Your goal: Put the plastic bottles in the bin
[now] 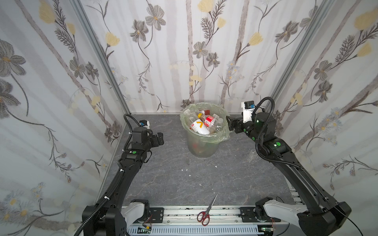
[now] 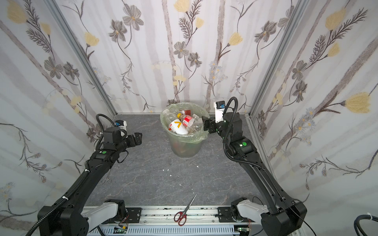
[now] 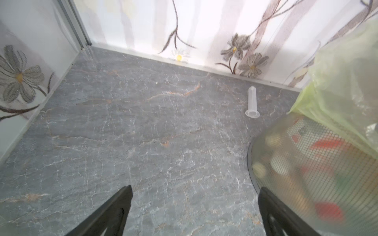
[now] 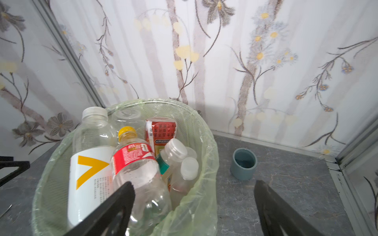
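Right wrist: crinkled clear plastic bottles point(image 4: 141, 175) inside round, film-lined bin point(image 4: 201, 130)

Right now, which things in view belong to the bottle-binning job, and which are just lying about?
Job:
bin
plastic bottles, those in view all inside it
right gripper, open at the rim
left gripper, open, empty

Lying about:
red-handled scissors
grey cup
clear tube
thin metal forceps
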Motion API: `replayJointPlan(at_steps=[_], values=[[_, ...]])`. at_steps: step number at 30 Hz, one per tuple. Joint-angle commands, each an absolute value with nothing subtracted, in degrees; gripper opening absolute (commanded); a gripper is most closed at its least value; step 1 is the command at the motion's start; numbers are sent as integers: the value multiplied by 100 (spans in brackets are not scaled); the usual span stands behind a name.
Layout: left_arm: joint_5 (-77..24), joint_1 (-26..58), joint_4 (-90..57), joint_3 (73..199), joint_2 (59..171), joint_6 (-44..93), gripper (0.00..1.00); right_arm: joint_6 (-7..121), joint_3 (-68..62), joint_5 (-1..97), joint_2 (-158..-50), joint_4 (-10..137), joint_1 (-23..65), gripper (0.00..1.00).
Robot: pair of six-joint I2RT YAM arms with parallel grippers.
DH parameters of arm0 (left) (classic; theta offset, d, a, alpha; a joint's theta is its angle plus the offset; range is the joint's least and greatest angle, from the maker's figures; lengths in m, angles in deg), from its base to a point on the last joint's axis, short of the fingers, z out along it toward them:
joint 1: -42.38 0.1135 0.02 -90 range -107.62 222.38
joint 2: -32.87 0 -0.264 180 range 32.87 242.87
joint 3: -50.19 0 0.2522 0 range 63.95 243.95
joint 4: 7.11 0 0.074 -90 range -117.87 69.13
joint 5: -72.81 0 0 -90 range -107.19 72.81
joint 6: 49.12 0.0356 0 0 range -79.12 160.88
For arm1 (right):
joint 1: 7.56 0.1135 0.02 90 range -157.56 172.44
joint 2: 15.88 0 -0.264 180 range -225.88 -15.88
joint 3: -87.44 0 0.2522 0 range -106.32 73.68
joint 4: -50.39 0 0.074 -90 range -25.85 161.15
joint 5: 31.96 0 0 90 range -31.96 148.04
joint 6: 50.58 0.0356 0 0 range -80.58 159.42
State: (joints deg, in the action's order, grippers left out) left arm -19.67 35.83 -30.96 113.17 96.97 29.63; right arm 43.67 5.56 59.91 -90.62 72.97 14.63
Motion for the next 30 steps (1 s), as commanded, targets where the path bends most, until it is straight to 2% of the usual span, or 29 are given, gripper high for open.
replayJointPlan(at_steps=[1,9,13,27,30], values=[[-1276,3551,-2294,11071,9774,2779,98,4443,992,6204,-8851,6480,1234,100],[-642,3565,311,9702,10222,3104,100,4516,2719,6731,-8344,4995,324,100],[-448,3598,1126,9373,10629,3514,100,4690,3587,6992,-8325,4161,-18,100],[-289,3825,4043,8455,12030,3789,100,4440,5216,7680,-9339,1551,-329,100],[-313,3833,4472,8263,12121,3759,100,4330,5695,7589,-9476,571,-351,100]])
